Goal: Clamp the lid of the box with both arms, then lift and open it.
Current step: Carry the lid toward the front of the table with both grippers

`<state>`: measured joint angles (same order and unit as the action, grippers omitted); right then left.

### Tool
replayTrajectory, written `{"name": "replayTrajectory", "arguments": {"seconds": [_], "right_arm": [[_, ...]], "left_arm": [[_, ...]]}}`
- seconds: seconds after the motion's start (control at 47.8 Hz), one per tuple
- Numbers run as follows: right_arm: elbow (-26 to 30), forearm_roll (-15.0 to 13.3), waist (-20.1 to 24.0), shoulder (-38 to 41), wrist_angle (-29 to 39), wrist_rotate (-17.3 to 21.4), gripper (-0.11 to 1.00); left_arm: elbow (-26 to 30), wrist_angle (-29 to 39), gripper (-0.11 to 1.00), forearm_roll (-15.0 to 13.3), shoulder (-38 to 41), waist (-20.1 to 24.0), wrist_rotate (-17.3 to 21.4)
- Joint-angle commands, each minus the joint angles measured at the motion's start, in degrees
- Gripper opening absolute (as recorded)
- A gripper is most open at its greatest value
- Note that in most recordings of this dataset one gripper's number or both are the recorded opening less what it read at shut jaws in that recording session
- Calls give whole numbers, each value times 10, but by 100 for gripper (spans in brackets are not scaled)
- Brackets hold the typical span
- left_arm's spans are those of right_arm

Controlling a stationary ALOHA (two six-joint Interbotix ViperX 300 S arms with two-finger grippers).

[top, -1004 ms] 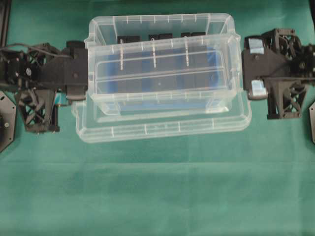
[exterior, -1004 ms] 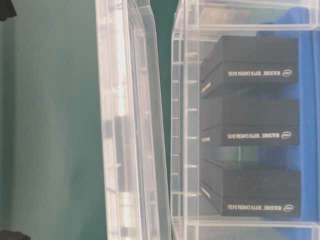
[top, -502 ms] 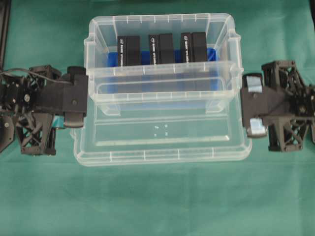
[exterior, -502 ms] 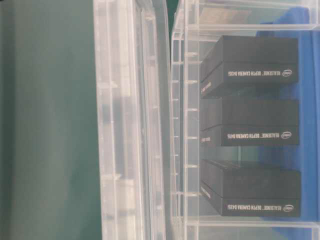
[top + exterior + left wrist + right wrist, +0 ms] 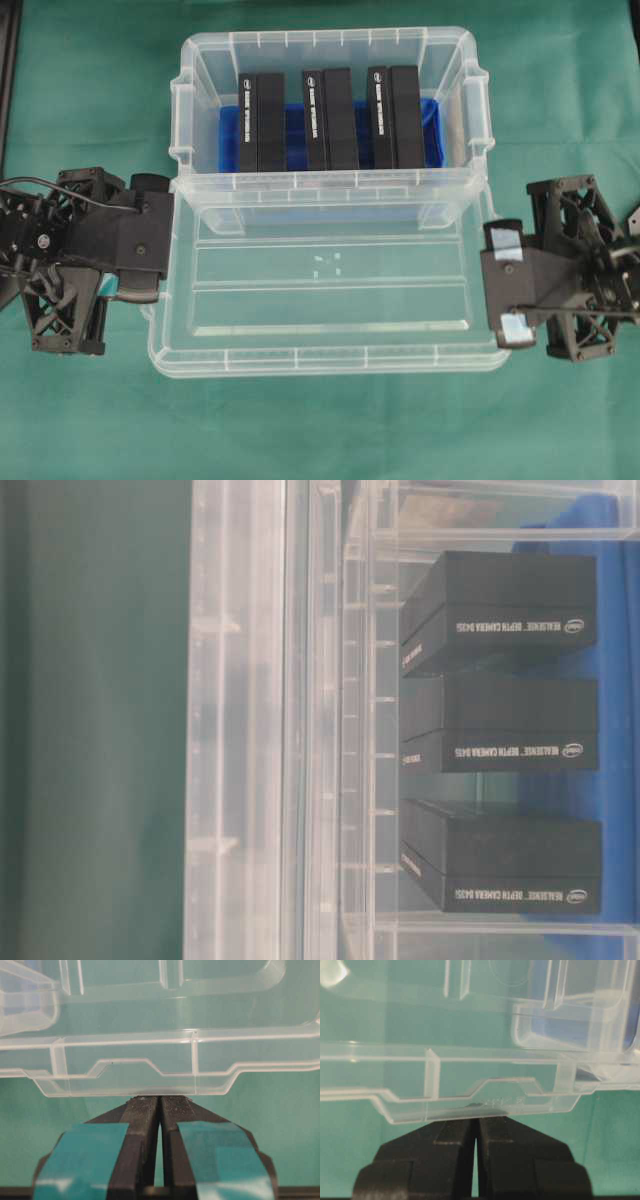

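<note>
Your two arms hold the lid (image 5: 330,290) by its short ends, clear of the box (image 5: 325,60) opening.

You have the left gripper (image 5: 159,1102) with its teal-taped jaws pinched nearly shut on the lid's left edge tab, and the right gripper (image 5: 476,1122) closed the same way on the right tab. Gripping opposite ends probably keeps the flat panel level and stops it twisting. The lid sits just in front of the box, its far rim overlapping the box's near wall; it is held up off the green bench (image 5: 320,420). It is thin, glossy clear plastic with rounded corners, a raised rim and two lengthwise ridges, likely slippery and flexible. The deep clear box stands uncovered, showing three matte black oblong boxes (image 5: 325,115) on its blue bottom.
</note>
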<state>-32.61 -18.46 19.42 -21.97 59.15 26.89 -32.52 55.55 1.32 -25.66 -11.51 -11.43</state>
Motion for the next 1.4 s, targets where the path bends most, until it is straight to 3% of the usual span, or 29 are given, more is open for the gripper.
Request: {"name": "replayTrajectory", "arguments": {"seconds": [0.0, 0.46, 1.38], "right_arm": [[39, -17, 4, 1, -9, 12, 0], [47, -17, 26, 12, -6, 24, 0], [67, -38, 90, 49, 13, 104, 0]], "left_arm": [[42, -29, 1, 5, 6, 1, -2], [73, -15, 1, 5, 41, -27, -6], [103, -18, 1, 9, 75, -79, -30]]}}
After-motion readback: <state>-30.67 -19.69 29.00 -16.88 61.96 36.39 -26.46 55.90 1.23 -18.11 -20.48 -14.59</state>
